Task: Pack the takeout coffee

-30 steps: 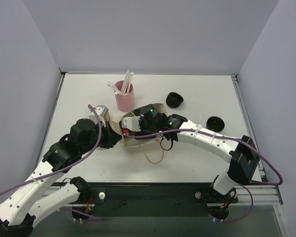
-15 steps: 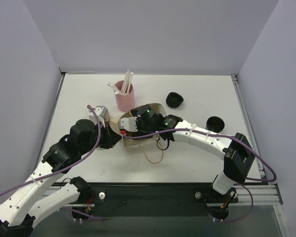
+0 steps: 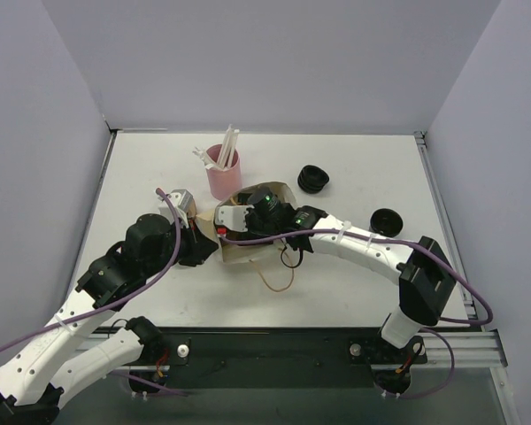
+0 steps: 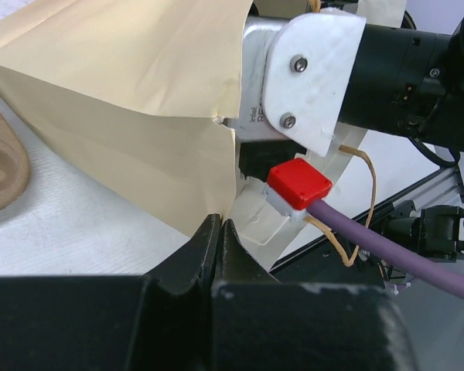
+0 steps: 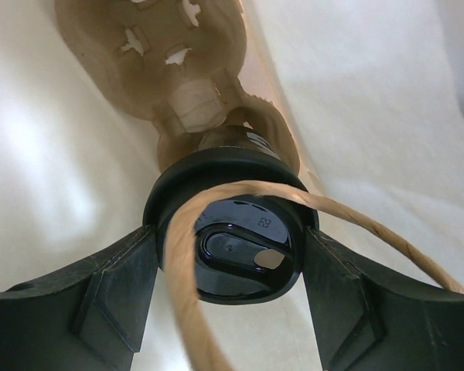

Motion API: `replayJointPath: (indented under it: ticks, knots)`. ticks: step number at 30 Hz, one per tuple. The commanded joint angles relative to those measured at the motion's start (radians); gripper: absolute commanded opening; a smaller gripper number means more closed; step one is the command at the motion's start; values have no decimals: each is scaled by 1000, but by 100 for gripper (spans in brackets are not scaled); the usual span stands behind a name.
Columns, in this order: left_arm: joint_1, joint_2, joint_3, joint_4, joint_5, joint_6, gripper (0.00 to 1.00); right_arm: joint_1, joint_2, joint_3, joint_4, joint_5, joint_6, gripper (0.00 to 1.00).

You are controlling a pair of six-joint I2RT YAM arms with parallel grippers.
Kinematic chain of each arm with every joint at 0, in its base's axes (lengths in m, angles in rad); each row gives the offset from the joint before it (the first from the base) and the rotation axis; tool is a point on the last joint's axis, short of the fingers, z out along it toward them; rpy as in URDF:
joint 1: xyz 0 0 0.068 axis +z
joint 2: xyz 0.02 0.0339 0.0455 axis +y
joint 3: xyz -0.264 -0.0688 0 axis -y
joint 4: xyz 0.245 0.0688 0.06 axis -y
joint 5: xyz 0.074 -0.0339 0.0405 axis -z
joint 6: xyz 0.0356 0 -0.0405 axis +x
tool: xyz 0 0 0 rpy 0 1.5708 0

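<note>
White tabletop [image 3: 142,177] carries the soft paper bag [image 4: 124,93] upright, edge pinched by the closed left gripper [image 4: 219,232]; inside, the right gripper [image 5: 230,249] clasps the coffee cup [image 5: 216,164] at its stiff lid, I think safer than the crushable wall.

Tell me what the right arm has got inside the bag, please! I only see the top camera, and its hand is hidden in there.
Observer: The right wrist camera shows the right gripper clamped on a black-lidded coffee cup, one finger on each side of the lid.
Operator: Is anything else in there?
Observer: Yes, a brown pulp cup carrier lies deeper in the paper bag, beyond the cup.
Operator: What's the other hand doing?
Observer: The left wrist camera shows the left gripper pinched shut on the bag's edge.
</note>
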Motion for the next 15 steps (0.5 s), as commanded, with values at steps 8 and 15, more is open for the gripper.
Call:
replayJointPath:
  ticks: [8, 15]
  knots:
    - [-4, -5, -2, -14, 10, 3, 0, -31, 33, 27, 68, -11, 51, 33]
    - [-4, -7, -5, -10, 10, -5, 0, -33, 44, 11, 94, -40, 68, 33]
